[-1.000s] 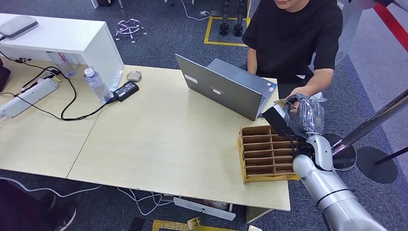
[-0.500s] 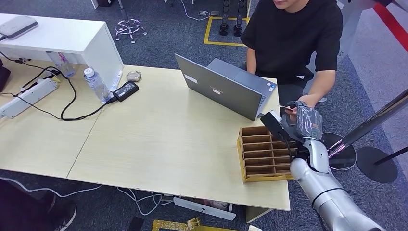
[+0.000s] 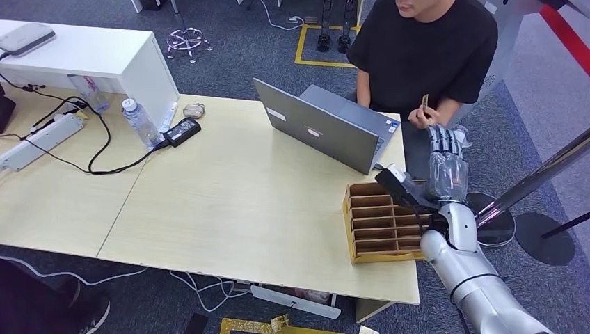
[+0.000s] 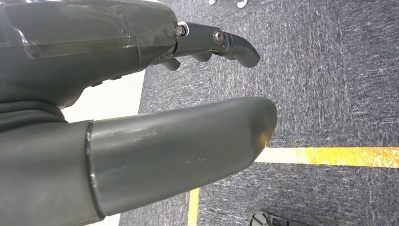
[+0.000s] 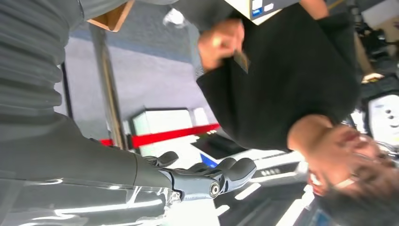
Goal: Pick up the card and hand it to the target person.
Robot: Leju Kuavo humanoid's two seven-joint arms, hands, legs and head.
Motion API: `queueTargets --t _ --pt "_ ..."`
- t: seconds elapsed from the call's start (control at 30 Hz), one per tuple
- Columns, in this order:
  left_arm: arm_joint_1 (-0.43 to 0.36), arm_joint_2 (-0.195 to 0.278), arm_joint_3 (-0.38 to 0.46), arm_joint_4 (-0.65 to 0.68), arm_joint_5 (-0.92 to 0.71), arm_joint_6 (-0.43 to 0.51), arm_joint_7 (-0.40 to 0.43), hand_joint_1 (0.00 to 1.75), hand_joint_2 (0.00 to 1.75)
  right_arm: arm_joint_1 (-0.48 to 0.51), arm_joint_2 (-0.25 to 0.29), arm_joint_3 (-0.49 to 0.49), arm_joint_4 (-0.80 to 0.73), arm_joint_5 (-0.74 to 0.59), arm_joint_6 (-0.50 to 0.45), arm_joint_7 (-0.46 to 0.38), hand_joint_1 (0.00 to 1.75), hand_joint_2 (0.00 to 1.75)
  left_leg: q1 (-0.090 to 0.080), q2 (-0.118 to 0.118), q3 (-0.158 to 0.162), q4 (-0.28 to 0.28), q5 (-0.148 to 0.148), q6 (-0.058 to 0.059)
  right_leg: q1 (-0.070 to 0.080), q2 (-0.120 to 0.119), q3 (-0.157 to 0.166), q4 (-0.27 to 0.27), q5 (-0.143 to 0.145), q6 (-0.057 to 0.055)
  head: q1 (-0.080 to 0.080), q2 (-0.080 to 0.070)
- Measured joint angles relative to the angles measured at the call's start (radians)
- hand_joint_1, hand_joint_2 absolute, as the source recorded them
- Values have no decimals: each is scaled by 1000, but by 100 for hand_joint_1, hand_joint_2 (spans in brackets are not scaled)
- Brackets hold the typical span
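Laptop (image 3: pixel 327 125) behind the divided box (image 3: pixel 381 223); bottle (image 3: pixel 139 122) far left on the table (image 3: pixel 236 202).

No readable text; stickers on the laptop (image 3: pixel 327 129) are too small

Two light wood tables side by side: main table (image 3: pixel 243 202) on the right, second table (image 3: pixel 49 202) butted against its left edge. On the main table: open grey laptop (image 3: pixel 327 129) at the far side, cardboard divider tray (image 3: pixel 379 223) at the near right corner, black power brick (image 3: pixel 182 130) and a small grey object (image 3: pixel 193 110) at the far left corner. Water bottle (image 3: pixel 139 122) stands near the seam. On the left table: white power strip (image 3: pixel 42 139), black cable (image 3: pixel 104 149), white box shelf (image 3: pixel 90 59) along the far edge.
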Motion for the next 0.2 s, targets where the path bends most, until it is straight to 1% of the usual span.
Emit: queueTargets --t 0.1,0.17,0.2 --pt "0 1 -4 0 -5 -1 1 0 0 36 8 -78 -28 31 0 -91 0 175 0 0 0 0 0 0 0 0 0 0 0 0 0 0" --pt "0 1 -7 0 -7 -1 4 0 0 63 19 -143 -53 22 0 -169 0 175 0 0 0 0 0 0 0 0 0 0 0 0 0 0" --pt "0 1 -8 0 -7 -1 5 0 0 70 21 -161 -60 18 0 -188 0 175 0 0 0 0 0 0 0 0 0 0 0 0 0 0"
